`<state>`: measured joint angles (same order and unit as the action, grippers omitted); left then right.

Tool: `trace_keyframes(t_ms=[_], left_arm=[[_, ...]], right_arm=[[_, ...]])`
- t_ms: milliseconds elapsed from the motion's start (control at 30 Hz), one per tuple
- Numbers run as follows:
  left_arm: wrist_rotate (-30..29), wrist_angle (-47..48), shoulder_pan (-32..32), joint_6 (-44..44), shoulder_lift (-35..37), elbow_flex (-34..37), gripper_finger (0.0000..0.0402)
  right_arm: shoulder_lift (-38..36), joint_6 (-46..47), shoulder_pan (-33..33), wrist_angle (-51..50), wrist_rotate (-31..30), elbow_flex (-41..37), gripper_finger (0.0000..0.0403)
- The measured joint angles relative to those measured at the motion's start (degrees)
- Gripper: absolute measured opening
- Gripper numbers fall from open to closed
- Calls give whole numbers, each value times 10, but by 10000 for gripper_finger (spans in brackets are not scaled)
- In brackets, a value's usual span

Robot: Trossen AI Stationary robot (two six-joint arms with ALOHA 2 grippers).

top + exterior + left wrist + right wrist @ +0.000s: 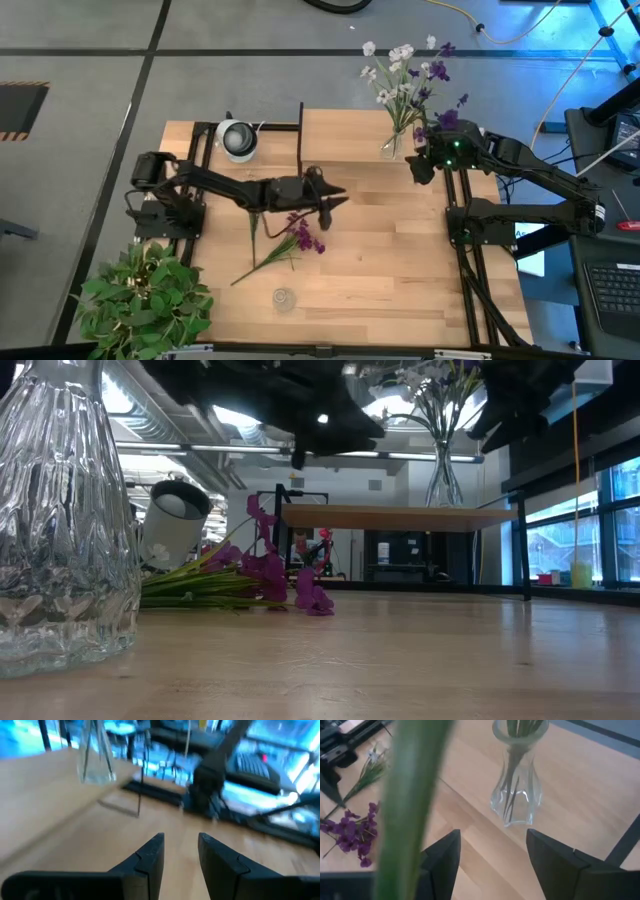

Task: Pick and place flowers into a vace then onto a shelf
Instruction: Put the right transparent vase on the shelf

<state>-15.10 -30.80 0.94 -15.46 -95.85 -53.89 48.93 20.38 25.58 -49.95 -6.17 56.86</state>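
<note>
Purple flowers (296, 237) are lying loose on the table (390, 270) just below my left gripper (335, 200), whose fingers (150, 857) are standing apart with nothing between them. I'm seeing bare wood around them toward the table's front edge. My right gripper (422, 160) is hovering beside the glass vase (516, 790) of flowers on the shelf (350, 135), fingers apart with nothing between them.
</note>
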Motion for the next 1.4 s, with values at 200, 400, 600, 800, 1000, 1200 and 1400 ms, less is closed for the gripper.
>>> trace_keyframes(t_ms=[200,400,600,800,1000,1200,1400], left_arm=[[71,-64,-37,1,-92,-72,114],[74,-61,-53,15,-161,-145,114],[71,-63,-61,17,-172,-167,114],[60,-58,-72,17,-172,-167,114],[60,-51,-74,17,-172,-167,114],[58,-50,-74,21,-172,-167,114],[42,-50,-75,23,-172,-167,114]], right_arm=[[0,1,0,-16,6,0,228],[0,1,0,-33,47,0,228],[0,1,0,-82,64,0,228],[0,1,0,-111,84,0,228],[-12,-13,0,-126,112,0,228],[-40,-14,0,-139,123,0,228],[-56,-12,0,-139,123,0,228]])
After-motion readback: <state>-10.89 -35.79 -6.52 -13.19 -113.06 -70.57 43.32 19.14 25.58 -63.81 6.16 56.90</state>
